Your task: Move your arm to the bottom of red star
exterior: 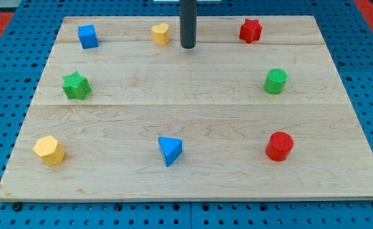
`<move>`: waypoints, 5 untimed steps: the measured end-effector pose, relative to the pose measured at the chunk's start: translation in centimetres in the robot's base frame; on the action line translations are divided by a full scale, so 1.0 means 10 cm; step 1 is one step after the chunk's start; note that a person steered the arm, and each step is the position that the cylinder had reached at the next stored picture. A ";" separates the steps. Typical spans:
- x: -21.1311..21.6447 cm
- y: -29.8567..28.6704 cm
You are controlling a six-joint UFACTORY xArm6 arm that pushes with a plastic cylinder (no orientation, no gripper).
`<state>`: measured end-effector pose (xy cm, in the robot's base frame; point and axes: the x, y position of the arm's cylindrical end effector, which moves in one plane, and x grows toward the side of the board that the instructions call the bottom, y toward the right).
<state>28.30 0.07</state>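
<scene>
While my tip (188, 46), a bare rod with nothing to clamp, rests, the red star (251, 30) lies to its right, slightly toward the view's top.

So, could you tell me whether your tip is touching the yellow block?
Apart: the camera view shows bare wood between my tip and the yellow block to its left.

You see my tip (188, 46) near the board's (193, 184) top edge, just right of the yellow block (161, 34), with the red star (251, 30) well apart to its right.
</scene>
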 end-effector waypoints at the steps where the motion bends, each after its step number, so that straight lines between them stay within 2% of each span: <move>1: 0.01 0.00; 5: -0.01 0.12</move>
<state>28.22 1.30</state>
